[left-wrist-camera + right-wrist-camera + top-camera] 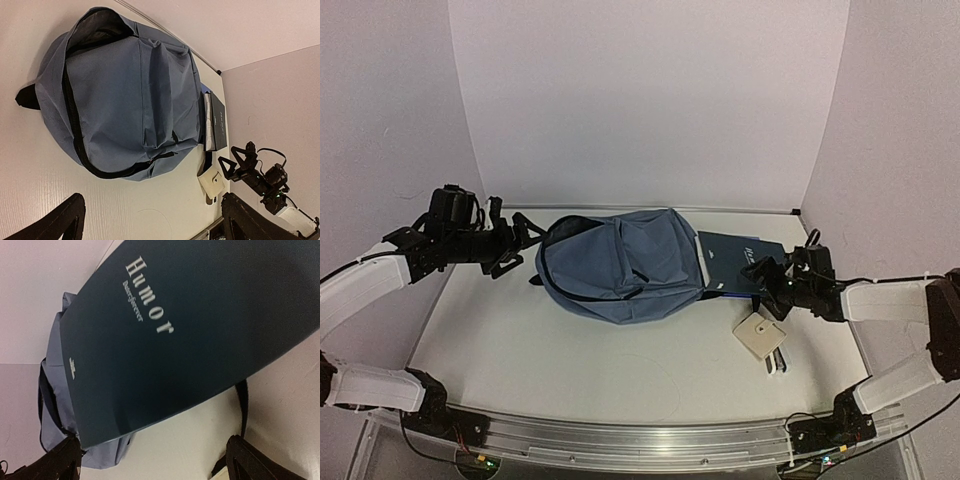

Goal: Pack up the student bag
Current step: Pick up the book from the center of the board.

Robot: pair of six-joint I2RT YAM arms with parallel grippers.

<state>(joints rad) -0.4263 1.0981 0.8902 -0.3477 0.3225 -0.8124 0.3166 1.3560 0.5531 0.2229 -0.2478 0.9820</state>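
Lying flat in the middle of the table point(570, 370), the student bag point(620, 265) runs left to right: unzipped mouth toward the left gripper point(518, 245), base toward the right gripper point(767, 275). Both grippers have their jaws apart and hold nothing. The right one hovers at the near edge of a dark book point(735, 252) lying against the bag's base. The left, just beside the mouth, looks better placed to hold it open.
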